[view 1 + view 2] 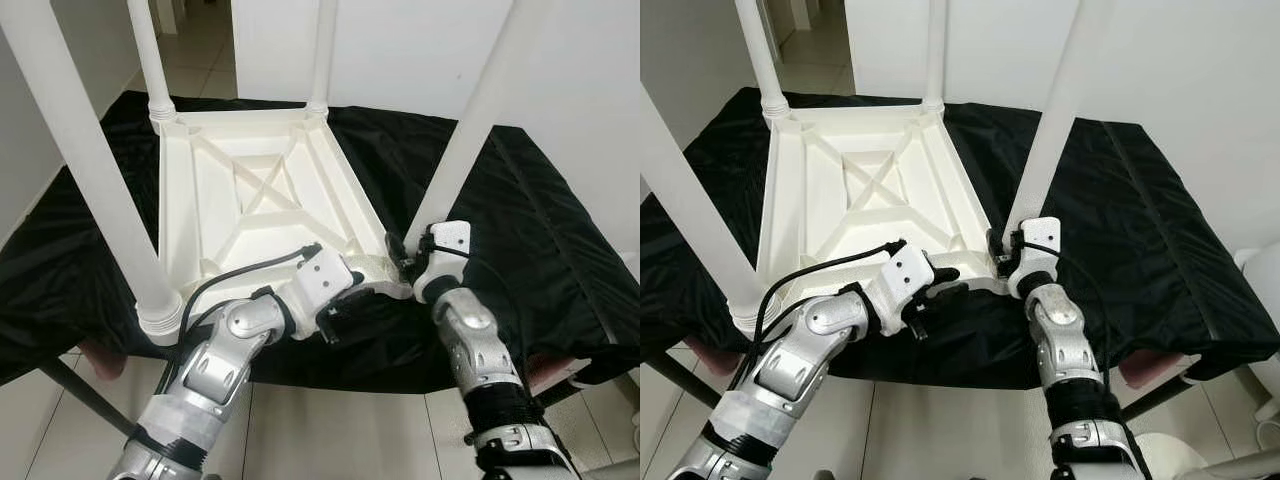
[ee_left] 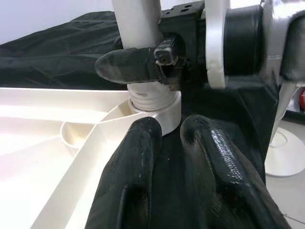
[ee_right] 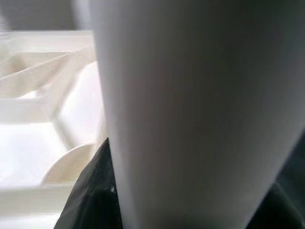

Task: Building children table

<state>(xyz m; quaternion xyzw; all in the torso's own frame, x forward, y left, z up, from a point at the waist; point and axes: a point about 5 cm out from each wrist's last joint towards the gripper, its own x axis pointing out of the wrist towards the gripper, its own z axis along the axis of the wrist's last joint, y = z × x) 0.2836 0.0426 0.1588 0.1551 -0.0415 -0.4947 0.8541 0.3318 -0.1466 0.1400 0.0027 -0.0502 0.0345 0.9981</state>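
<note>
Children's table: white plastic table [image 1: 255, 200] lies upside down in the centre of the head views, ribbed underside up, four white legs rising out of the frame
Support: black cloth [image 1: 520, 230] covers the tabletop beneath; it spreads wide to the right of the table and less to the left, its front edge hanging just below the grippers
Legs: two far legs stand at the upper middle; the near left leg [image 1: 90, 170] crosses the left of the frame into its ringed socket at the table's lower left corner; the near right leg [image 1: 480, 120] slants from the upper right down to the table's lower right corner
Right gripper: right gripper [image 1: 410, 258] sits at the foot of the near right leg, right above its socket [image 2: 155, 105]; one black finger [image 2: 128, 67] lies across the front of the leg; the leg sits between the fingers, which are clenched on it
Left gripper: left gripper [image 1: 335, 322] is at the table's near edge, just left of that same corner, over the cloth; its two fingers [image 2: 138, 181] lie side by side, pressed together, gripping nothing
Edges: the near right corner is close to the cloth's front edge; the table's near edge touches or nearly touches the left gripper, hard to tell which
Open room: bare cloth lies right of the near right leg; tiled floor [image 1: 330, 435] shows below the front edge
</note>
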